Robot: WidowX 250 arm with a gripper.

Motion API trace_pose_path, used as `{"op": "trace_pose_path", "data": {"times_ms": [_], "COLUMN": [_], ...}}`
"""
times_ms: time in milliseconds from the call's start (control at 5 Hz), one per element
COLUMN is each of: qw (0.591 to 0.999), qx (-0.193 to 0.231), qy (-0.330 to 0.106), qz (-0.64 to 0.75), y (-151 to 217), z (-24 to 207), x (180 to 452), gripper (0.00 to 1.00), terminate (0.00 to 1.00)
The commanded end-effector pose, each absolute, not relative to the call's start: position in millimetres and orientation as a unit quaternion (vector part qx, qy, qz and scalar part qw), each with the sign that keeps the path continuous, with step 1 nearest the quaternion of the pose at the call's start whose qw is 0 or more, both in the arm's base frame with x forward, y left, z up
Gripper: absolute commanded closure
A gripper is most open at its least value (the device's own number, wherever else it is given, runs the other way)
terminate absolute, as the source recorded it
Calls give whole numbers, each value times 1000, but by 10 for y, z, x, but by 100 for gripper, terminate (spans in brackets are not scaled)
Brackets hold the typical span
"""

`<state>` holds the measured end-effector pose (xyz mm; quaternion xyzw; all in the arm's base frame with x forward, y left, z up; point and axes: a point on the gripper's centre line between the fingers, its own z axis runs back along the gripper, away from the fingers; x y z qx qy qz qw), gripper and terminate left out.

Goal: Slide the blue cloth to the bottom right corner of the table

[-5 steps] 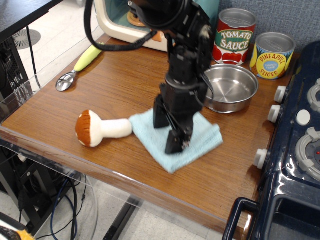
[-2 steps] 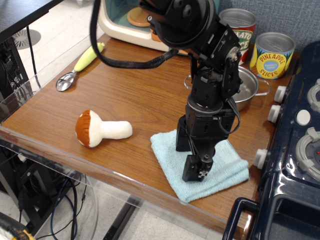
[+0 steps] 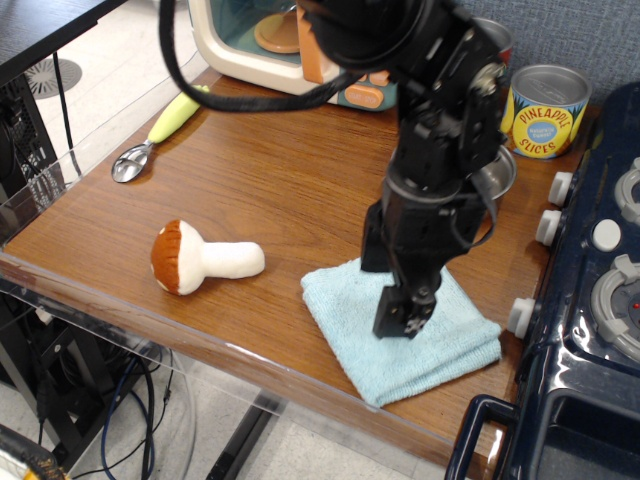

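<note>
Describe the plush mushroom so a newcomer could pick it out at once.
Start at the wooden table and look along its near edge, left of the blue cloth under the black claw. The plush mushroom lies on its side there, apart from the cloth. It alone has a brown cap and cream stem.

Since a second ago the blue cloth (image 3: 402, 331) has slid right and nearer along the table (image 3: 250, 180), away from the toy mushroom (image 3: 203, 257) it touched, to lie near the front right edge beside the stove. In the last moment it barely shifted. The gripper (image 3: 390, 290) travelled with it, then lifted, its fingertips now higher over the cloth's middle.
</note>
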<state>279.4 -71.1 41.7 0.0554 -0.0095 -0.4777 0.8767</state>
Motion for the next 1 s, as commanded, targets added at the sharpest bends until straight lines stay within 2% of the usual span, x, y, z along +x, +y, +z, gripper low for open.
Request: {"op": "trace_pose_path", "data": {"times_ms": [0,200,600,800], "qw": [880,896,896,896], "qx": [106,108,108,108], "qy": [-109,-110,-110,-110], "qz": [-450,-417,-417,-417], "y": [-495,-415,-415,-415], "z": [1102,1162,1162,1162], "x": [2826,2825,2825,2825], "gripper": [0,0,0,0], "terminate": [0,0,0,100]}}
